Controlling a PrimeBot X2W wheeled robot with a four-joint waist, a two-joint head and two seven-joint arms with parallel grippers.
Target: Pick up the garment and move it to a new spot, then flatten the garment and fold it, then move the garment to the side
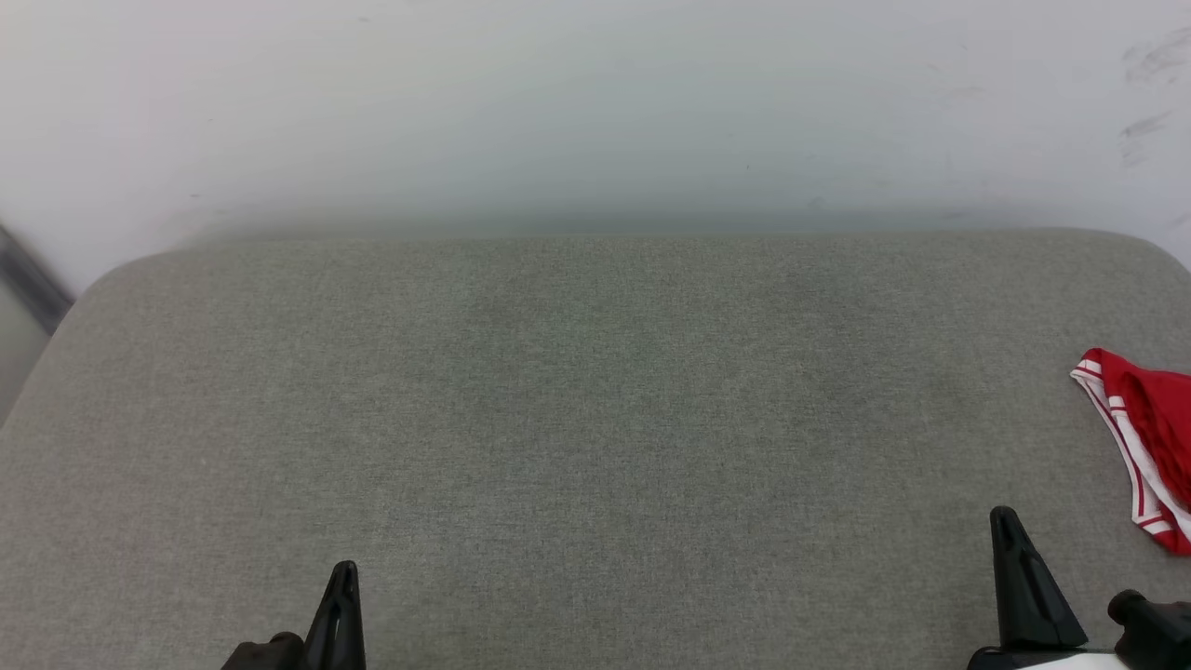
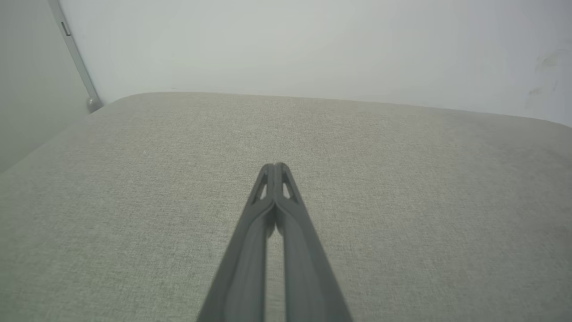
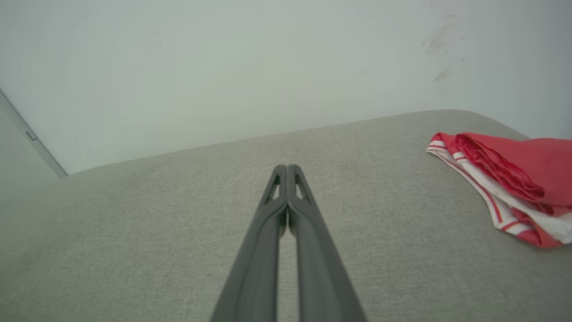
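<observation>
With the left gripper (image 2: 277, 167) and right gripper (image 3: 286, 168) both pinched together and empty, the garment (image 3: 514, 170) lay bunched off to the right gripper's right, so opening before reaching sideways seemed wise.

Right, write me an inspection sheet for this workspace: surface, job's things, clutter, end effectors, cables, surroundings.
Surface: grey woven padded surface with rounded far corners, bare across the middle.
Job's things: garment, red with white-and-red striped trim, lying bunched at the surface's right edge, not held.
Clutter: nothing seen.
End effectors: left end effector shut, holding nothing, over bare fabric; right end effector shut, holding nothing, apart from the garment.
Cables: nothing seen.
Surroundings: pale wall behind the surface, with scuff marks towards its right; slanted grey strip on the left.
</observation>
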